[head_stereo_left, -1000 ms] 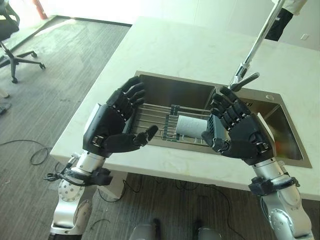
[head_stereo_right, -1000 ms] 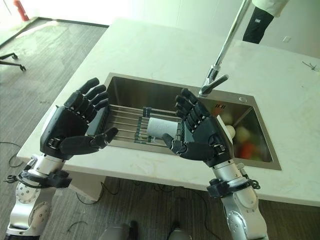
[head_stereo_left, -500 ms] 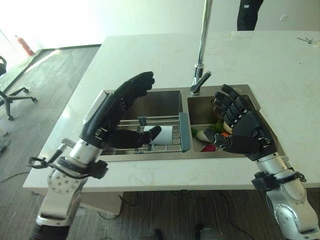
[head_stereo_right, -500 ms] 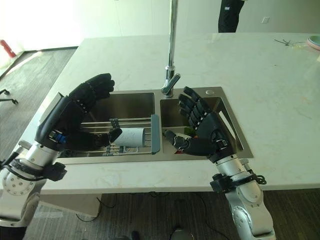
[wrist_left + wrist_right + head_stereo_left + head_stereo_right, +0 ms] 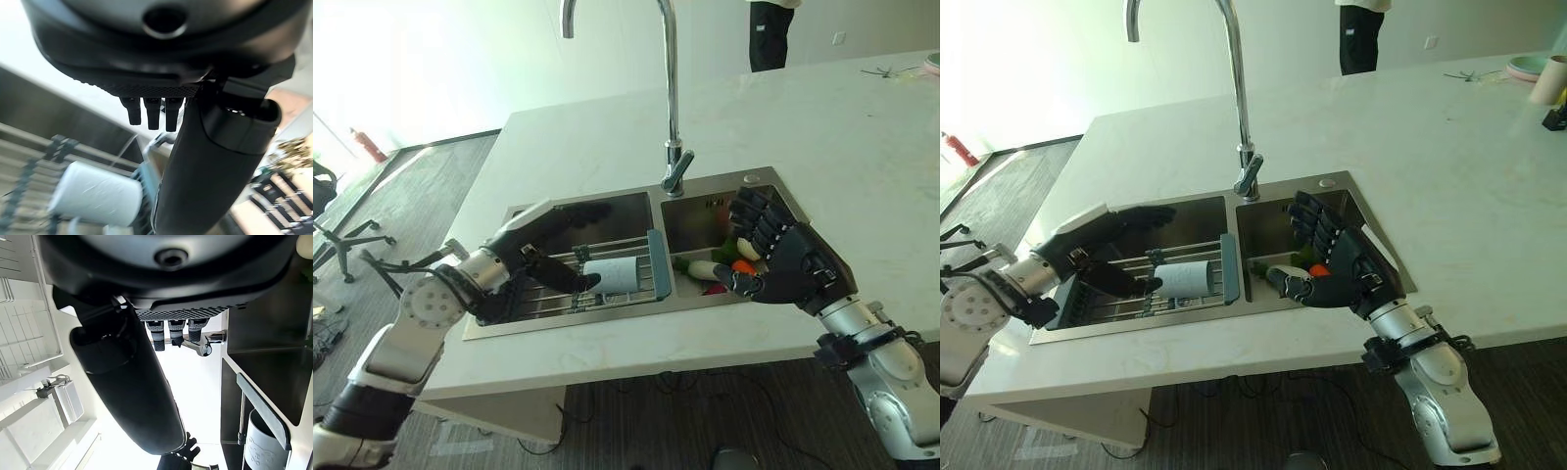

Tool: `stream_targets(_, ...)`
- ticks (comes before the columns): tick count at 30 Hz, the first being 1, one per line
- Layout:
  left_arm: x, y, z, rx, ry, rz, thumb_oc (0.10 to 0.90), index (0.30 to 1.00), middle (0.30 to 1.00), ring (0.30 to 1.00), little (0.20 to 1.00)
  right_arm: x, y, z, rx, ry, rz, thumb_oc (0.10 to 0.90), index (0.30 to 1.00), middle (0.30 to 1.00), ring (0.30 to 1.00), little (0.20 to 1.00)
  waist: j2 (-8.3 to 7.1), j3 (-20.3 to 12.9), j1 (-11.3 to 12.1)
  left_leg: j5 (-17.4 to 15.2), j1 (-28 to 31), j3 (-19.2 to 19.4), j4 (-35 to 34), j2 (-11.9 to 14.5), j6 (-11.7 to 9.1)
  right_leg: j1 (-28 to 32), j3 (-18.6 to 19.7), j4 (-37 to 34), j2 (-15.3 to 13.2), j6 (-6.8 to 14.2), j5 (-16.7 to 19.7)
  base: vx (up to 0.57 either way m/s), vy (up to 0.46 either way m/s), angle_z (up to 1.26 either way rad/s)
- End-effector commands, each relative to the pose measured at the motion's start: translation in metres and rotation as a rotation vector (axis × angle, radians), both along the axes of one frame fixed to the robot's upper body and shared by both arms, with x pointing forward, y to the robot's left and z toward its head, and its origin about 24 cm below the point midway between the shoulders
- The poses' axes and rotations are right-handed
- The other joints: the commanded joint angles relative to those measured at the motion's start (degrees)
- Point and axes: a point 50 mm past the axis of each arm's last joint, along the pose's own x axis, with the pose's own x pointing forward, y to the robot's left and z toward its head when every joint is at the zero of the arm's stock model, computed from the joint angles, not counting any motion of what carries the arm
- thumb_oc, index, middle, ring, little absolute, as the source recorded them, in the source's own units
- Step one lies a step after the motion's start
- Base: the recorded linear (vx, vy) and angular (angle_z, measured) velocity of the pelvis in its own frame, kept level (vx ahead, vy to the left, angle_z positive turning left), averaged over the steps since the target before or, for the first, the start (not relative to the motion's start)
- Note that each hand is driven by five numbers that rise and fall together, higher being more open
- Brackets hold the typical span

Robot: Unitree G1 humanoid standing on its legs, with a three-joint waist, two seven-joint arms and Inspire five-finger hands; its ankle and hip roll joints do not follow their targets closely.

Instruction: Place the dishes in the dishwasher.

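Left hand (image 5: 543,235) lowered over sink rack's cup (image 5: 95,194).

At the upper left of my view, bright daylight washes the grey carpet floor (image 5: 406,201); a black wheeled office chair (image 5: 335,230) stands left.

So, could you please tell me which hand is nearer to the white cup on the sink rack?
Left. The left hand reaches over the rack beside the white cup; the right hand hovers over the other basin, beyond the rack's end.
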Motion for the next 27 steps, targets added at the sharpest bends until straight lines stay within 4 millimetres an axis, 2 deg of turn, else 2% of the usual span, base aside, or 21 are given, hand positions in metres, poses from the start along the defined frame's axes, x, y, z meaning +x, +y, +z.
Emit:
stream_targets(1,0.011,0.001,0.072,0.03,-0.248,-0.001,0.8,0.9,0.9,0.9,0.9,0.003,0.011,0.061,0.039,-0.299,0.098,0.8,0.9,0.9,0.9,0.9,-0.6,-2.24,-0.89,-9.21,2.24,1.73,4.27,2.82,-1.56,4.37,-0.46,-4.53,-0.21,6.38,-2.02,0.01,0.038,-0.15)
stream_targets(14,0.035,0.015,0.059,0.096,-0.164,0.076,0.8,0.9,0.9,0.9,0.9,0.007,0.007,0.06,0.018,-0.285,0.11,0.8,0.9,0.9,0.9,0.9,-0.15,-2.15,-2.56,-10.14,3.08,3.6,4.27,2.59,-1.06,4.4,1.3,-4.53,0.54,6.64,-2.39,0.0,0.022,-0.11)
stream_targets(27,0.041,0.011,0.041,0.159,-0.086,0.059,0.8,0.9,0.9,0.9,0.9,0.007,0.005,0.058,0.003,-0.282,0.108,0.8,0.9,0.9,0.9,0.9,-0.38,-2.36,-3.36,-10.52,3.55,4.78,4.27,2.73,-0.67,4.36,2.18,-4.53,1.27,6.54,-2.53,-0.01,0.004,-0.06)
